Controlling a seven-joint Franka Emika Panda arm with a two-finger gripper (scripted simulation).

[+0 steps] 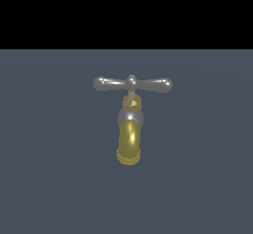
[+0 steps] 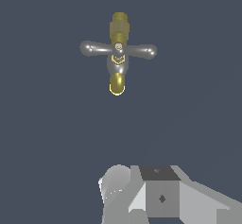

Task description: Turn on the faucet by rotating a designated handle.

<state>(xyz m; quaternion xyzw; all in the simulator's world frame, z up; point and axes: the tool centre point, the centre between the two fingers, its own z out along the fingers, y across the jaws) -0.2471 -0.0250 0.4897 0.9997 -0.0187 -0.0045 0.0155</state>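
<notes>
Hand [image 2: 142, 194] sits low in the wrist frame, well apart from the faucet [image 1: 130, 139]; its grip state unclear, handle [image 1: 132, 84] level

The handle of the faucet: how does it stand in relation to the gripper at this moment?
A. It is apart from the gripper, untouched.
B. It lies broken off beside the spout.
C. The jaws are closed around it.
A: in the wrist view the handle sits on the faucet, well clear of the gripper.
</notes>
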